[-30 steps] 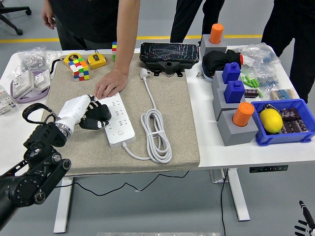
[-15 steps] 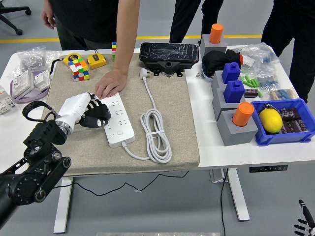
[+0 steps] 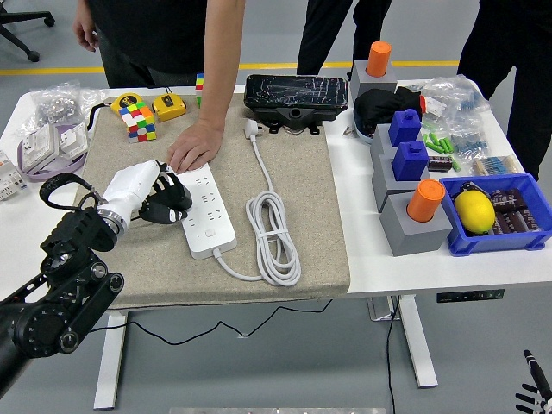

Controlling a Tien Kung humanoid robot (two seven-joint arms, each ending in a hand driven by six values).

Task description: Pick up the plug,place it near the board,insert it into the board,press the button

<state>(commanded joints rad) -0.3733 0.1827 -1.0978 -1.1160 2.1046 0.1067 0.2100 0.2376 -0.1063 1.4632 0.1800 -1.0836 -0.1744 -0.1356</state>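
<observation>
The white power strip (image 3: 210, 216) lies on the beige mat (image 3: 302, 198), with its white cable (image 3: 274, 226) coiled to its right. The cable runs up to the white plug (image 3: 253, 129), which lies loose on the mat near the black box. My left hand (image 3: 166, 200), white-backed with black fingers, sits against the strip's left edge with its fingers curled and nothing in them. A person's hand (image 3: 194, 147) rests flat on the strip's far end. A tip of my right hand (image 3: 536, 392) shows at the lower right corner, below the table.
A black box (image 3: 296, 93) stands at the mat's far edge. Grey blocks with blue and orange pegs (image 3: 412, 172) and a blue bin (image 3: 509, 233) with a lemon fill the right side. Puzzle cubes (image 3: 138, 119) and a purple tray (image 3: 52, 159) are at the left.
My left hand has shifted slightly up and to the left along the strip's left edge. The person's hand, the plug and the cable have not moved.
</observation>
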